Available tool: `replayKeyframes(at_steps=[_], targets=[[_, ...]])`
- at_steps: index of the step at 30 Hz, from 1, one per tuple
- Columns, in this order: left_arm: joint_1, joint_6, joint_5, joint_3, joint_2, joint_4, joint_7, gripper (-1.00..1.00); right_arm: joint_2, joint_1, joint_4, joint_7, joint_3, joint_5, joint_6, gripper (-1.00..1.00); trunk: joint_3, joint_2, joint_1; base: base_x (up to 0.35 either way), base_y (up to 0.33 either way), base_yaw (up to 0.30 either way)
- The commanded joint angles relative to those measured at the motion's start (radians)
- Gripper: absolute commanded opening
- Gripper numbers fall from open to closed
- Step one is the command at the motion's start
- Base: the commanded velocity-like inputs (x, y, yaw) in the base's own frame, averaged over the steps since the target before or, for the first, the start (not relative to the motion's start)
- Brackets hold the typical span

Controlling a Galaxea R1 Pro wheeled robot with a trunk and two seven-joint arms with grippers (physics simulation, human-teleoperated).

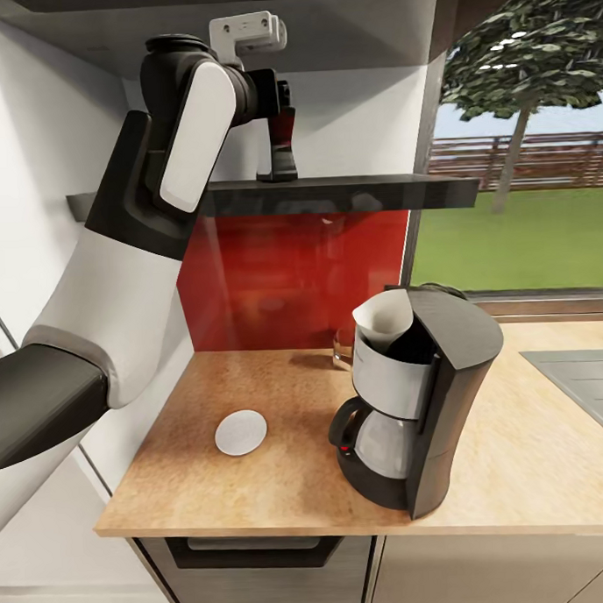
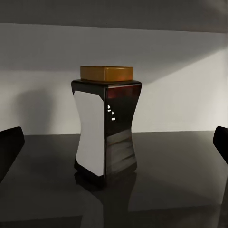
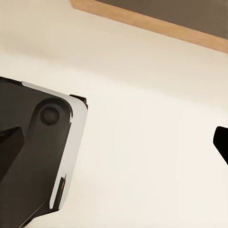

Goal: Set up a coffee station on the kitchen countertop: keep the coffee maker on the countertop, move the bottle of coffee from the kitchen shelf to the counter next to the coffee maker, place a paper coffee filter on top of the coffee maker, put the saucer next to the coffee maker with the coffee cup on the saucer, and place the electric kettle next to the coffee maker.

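You are in a home kitchen. Ahead of you a light-brown wood-look worktop [image 1: 257, 479] runs over grey drawer fronts [image 1: 261, 575], with an inset grey sink [image 1: 581, 377] at its right. A glossy red splashback [image 1: 274, 276] backs it under a thin black wall shelf [image 1: 349, 194]. A tall dark grey drip coffee maker [image 1: 429, 401] stands there, and a window [image 1: 523, 151] looks onto a lawn and tree.

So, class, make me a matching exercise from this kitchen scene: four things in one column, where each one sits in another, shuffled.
Things:
1. bottle of coffee
2. paper coffee filter
3. saucer
4. left end effector

Places:
A. flat on the countertop
B. in the top of the coffee maker
C. raised at the black shelf
D. standing on the black shelf

Pairs: 1-D, 2-B, 3-A, 4-C
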Motion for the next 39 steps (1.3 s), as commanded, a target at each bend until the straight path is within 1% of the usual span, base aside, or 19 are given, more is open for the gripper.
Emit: replayKeyframes(at_steps=[1, 30, 39], targets=[[-0.001, 0.001, 0.01, -0.001, 0.0, 0.0, 0.01, 1.0, 0.0, -0.001, 0.001, 0.006, -0.009, 0.003, -0.003, 1.0, -0.002, -0.002, 0.001, 0.0, 0.0, 0.0], [-0.001, 0.002, 0.01, -0.001, 0.0, 0.001, 0.009, 1.0, -0.001, -0.001, 0.001, 0.006, -0.009, 0.003, -0.003, 1.0, -0.002, -0.002, 0.001, 0.0, 0.0, 0.0], [-0.001, 0.002, 0.01, -0.001, 0.0, 0.003, 0.009, 1.0, -0.001, -0.001, 0.001, 0.006, -0.009, 0.003, -0.003, 1.0, -0.002, -0.002, 0.001, 0.079, 0.0, 0.0]])
